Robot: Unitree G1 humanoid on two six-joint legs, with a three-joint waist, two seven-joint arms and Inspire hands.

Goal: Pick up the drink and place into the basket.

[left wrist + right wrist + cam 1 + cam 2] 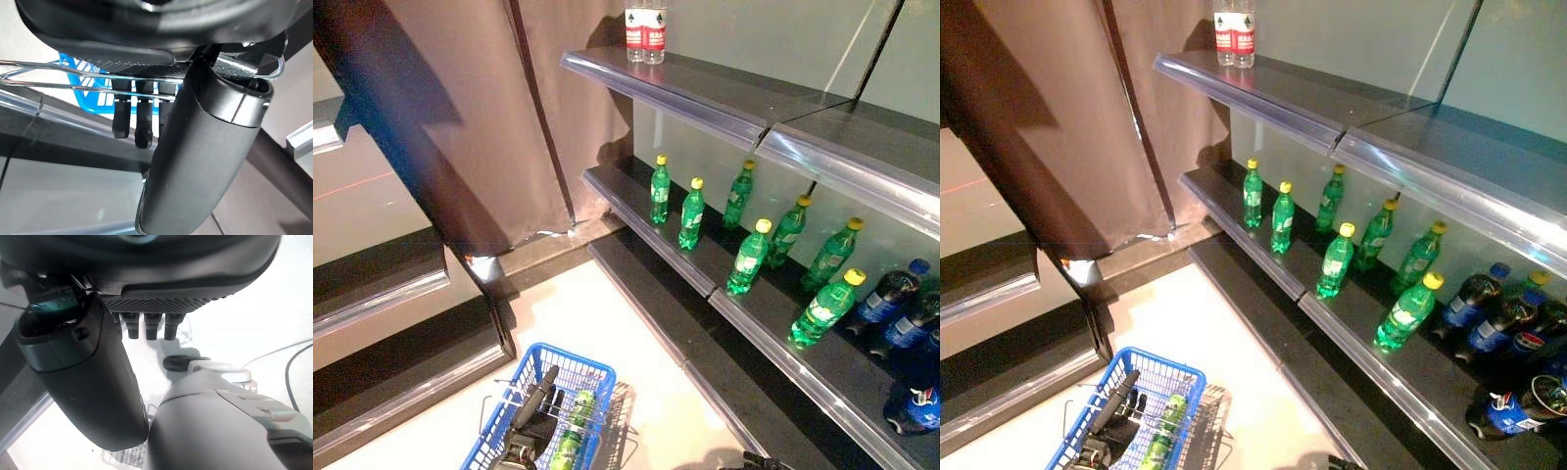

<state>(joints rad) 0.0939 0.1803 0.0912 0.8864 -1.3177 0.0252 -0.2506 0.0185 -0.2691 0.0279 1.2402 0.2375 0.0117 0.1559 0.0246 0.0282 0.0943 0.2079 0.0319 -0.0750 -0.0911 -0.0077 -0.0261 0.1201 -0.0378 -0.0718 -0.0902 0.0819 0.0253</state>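
left hand (146,117) is curling its fingers round the wire handle of the blue basket (570,368) and carrying it low by the floor. right hand (146,325) is hanging empty, fingers relaxed. shelves (705,269) are standing ahead, holding green bottles (747,258) and dark cola bottles (886,297). one green bottle (574,431) is already lying in the basket. a swinging basket would risk a knock against the shelf edge.

brown curtain (480,108), two water bottles (645,33) on top shelf (705,88)
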